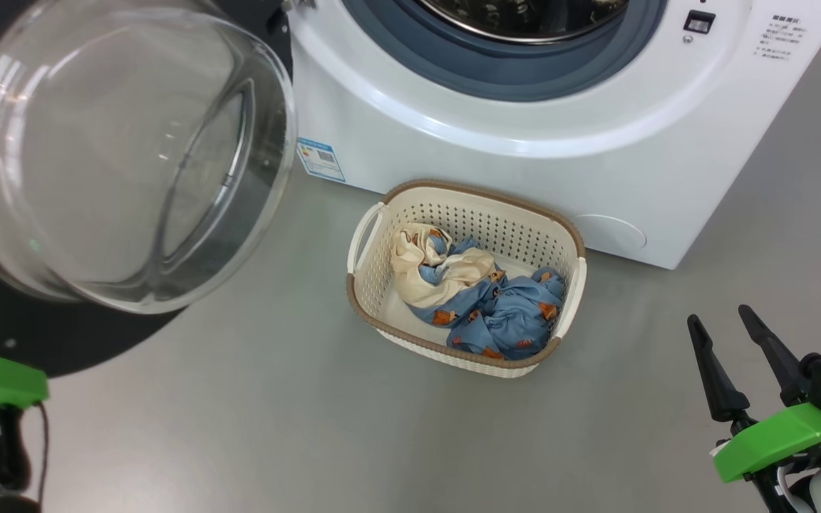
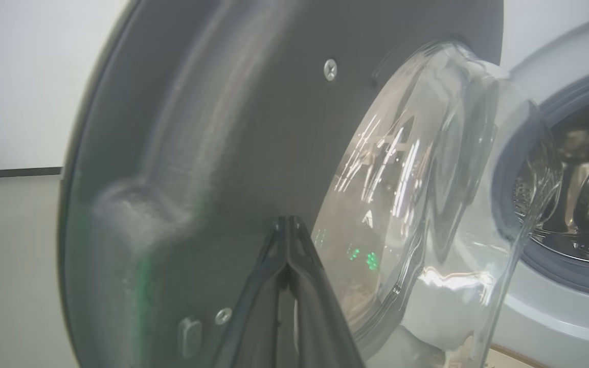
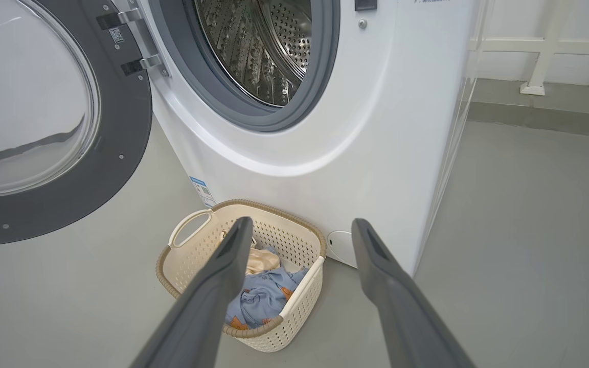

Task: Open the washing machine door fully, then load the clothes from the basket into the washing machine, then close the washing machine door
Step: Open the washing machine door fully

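Clothes (image 1: 482, 299): heaped in basket (image 1: 503, 228) before washing machine (image 1: 524, 135); washing machine door (image 1: 125, 164) stands open. Located at nine o'clock, head view, from right gripper (image 1: 719, 315), the nearer arm, fingers spread and empty. Left gripper (image 2: 287, 221) pressed closed, nothing held, beside door.

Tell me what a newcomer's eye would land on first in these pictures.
The swung-open washing machine door, its domed glass bowl looming at the head view's upper left. Next, the cream basket on the grey floor before the white washing machine, holding the cream and blue printed clothes. The right gripper hangs open at lower right.
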You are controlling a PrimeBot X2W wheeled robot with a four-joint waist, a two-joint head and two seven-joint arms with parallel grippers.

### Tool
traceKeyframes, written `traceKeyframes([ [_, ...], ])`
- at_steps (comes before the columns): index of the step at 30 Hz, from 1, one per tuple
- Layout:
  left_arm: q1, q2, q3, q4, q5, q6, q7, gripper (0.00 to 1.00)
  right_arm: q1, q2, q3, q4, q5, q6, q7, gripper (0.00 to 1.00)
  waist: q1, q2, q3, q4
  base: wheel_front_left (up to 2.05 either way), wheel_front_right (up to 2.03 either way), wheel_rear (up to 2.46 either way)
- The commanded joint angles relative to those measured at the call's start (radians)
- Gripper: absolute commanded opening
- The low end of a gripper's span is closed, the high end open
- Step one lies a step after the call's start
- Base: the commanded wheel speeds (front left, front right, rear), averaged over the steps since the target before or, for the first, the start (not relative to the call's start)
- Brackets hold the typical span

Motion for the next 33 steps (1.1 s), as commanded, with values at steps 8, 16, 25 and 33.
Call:
traceKeyframes([
  [8,-0.119,0.122,0.121,0.114,0.053,-0.005,-0.006,0.0,-0.039,-0.025,0.037,-0.025,-0.017,0.002,-0.012,1.0,0.0,0.0,0.038,-0.026,0.0,0.0,0.0],
  [16,-0.175,0.166,0.176,0.199,0.086,-0.011,-0.006,0.0,-0.065,-0.027,0.05,-0.026,-0.017,0.002,-0.012,1.0,0.0,0.0,0.072,-0.047,0.0,0.0,0.0],
  [25,-0.232,0.207,0.229,0.26,0.113,-0.012,-0.006,0.0,-0.101,-0.036,0.048,-0.034,-0.02,0.002,-0.012,1.0,0.0,0.0,0.128,-0.062,0.0,0.0,0.0],
  [33,-0.265,0.229,0.261,0.299,0.126,-0.017,-0.006,0.0,-0.119,-0.033,0.051,-0.031,-0.024,0.002,-0.012,1.0,0.0,0.0,0.147,-0.07,0.0,0.0,0.0],
])
